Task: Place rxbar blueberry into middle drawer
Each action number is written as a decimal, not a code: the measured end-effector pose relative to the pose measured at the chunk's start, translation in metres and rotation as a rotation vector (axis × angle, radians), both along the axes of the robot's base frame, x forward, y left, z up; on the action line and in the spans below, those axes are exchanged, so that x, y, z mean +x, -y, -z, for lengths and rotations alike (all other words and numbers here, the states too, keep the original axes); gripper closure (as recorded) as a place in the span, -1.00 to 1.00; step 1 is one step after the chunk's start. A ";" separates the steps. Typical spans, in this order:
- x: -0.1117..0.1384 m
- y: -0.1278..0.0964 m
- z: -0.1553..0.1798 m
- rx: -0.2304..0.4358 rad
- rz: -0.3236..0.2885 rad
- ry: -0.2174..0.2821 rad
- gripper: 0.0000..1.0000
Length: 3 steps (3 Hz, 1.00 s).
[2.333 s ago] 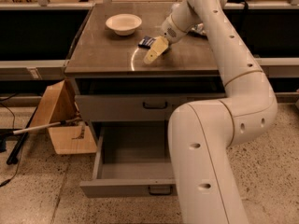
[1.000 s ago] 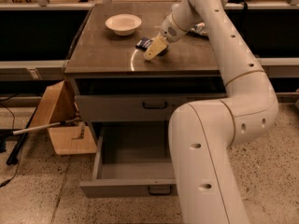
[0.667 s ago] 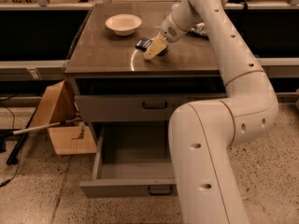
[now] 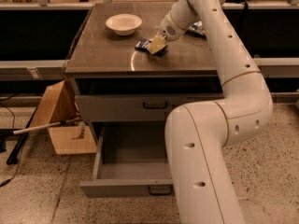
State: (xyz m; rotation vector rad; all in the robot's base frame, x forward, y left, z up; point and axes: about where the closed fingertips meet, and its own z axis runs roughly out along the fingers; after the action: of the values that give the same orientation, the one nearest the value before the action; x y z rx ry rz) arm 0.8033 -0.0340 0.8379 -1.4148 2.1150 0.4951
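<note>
Grey middle drawer [image 4: 125,189] open; claw [image 4: 157,46] at rxbar blueberry [image 4: 142,44].

This looks like a robot test laboratory or a workshop, not a home. A plain grey metal cabinet [image 4: 107,55] stands in the centre on a speckled stone floor [image 4: 280,162], and its middle drawer [image 4: 133,164] is pulled out at 6 o'clock. Long dark benches with pale rails [image 4: 32,66] run behind it, from 9 o'clock to 3 o'clock. At 8 o'clock an open cardboard box [image 4: 60,120] lies on the floor, with a white stick [image 4: 44,126] across it. A large white robot arm [image 4: 233,78] reaches over the cabinet. Its gripper [image 4: 156,45] is low over the top, at 4 o'clock from a white bowl [image 4: 124,24].
</note>
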 end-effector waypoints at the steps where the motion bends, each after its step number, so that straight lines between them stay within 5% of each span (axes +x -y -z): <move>1: 0.002 0.000 0.004 0.033 -0.009 0.012 1.00; 3: -0.016 0.004 -0.013 0.162 -0.142 0.073 1.00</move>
State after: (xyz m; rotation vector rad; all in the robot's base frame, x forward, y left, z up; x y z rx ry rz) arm 0.7878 -0.0375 0.8505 -1.4725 1.8810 0.6455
